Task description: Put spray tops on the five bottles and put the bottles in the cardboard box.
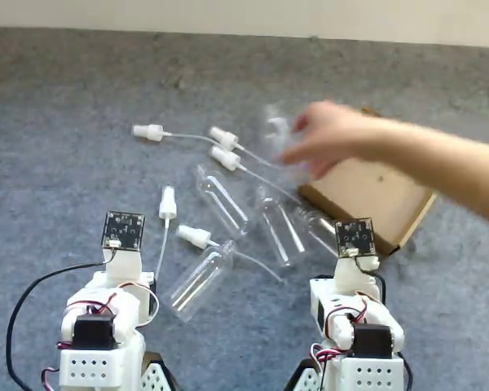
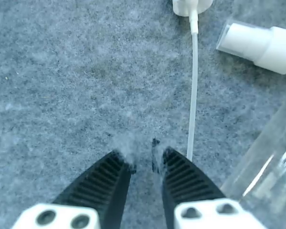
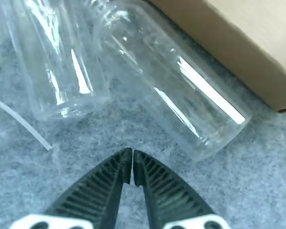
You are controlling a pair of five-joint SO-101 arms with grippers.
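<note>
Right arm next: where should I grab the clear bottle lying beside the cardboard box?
I'd take the bottle across its round mid-body, coming straight down from above. It lies flat on its side, and the cardboard box sits close by one flank, so turn the right gripper square to its length.

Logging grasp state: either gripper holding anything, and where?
Neither: left gripper and right gripper hold nothing. Person's hand by the cardboard box: too blurred to tell.
</note>
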